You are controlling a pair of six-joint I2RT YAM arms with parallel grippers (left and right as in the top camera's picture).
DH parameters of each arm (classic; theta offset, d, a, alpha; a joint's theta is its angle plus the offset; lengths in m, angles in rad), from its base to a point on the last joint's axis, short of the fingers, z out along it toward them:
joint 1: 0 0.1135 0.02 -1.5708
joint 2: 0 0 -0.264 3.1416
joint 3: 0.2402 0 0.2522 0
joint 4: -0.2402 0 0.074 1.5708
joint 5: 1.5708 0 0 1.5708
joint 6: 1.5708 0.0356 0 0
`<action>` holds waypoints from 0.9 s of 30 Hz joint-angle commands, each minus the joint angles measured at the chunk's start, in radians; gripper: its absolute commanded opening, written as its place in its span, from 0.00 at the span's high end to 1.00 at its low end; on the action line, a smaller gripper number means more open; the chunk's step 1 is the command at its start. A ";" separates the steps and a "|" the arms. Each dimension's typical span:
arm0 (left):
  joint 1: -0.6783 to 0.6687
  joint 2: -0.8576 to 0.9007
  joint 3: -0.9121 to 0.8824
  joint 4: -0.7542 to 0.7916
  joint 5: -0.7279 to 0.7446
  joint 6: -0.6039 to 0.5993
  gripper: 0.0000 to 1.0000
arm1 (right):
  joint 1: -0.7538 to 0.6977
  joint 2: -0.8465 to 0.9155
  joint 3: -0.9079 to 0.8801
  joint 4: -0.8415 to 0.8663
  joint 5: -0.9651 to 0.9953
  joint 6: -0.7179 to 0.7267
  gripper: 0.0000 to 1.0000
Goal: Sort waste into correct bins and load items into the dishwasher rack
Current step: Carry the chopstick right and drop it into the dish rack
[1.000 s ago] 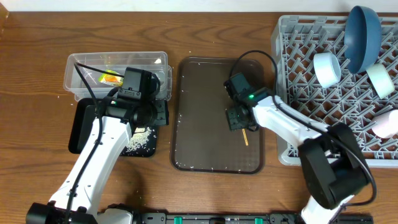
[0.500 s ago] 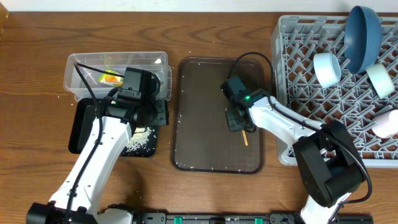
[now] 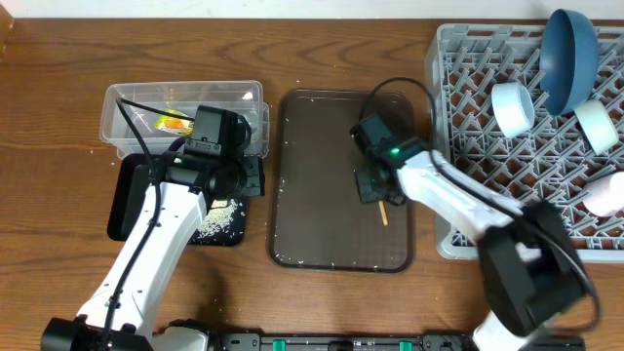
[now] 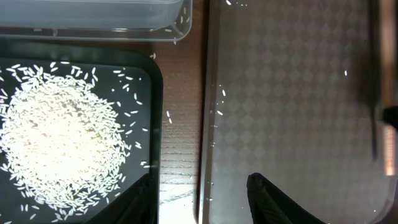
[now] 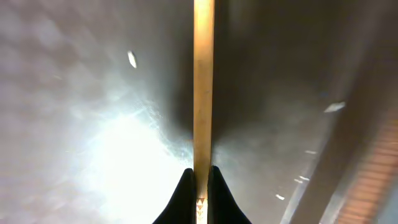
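Observation:
The thin wooden stick is held just above the brown serving tray. My right gripper is lifting just off the tray, shut on the stick, which runs straight ahead from between its fingertips. My left gripper hangs open and holds nothing. Its jaws straddle the gap between the black tray and the brown tray. Loose rice grains are heaped in the black tray. A yellow-orange wrapper lies in the clear tub.
The grey dishwasher rack at the right holds a dark-blue plate, a white bowl, a pale mint bowl and a white-pink cup. A few stray rice grains dot the brown tray.
My right gripper has closed on the wooden stick, shifting slightly over the brown tray. The left arm has stayed still.

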 commanded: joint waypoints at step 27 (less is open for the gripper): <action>0.004 -0.007 0.016 -0.003 -0.010 0.001 0.51 | -0.368 -0.244 0.012 -0.164 0.153 -0.130 0.99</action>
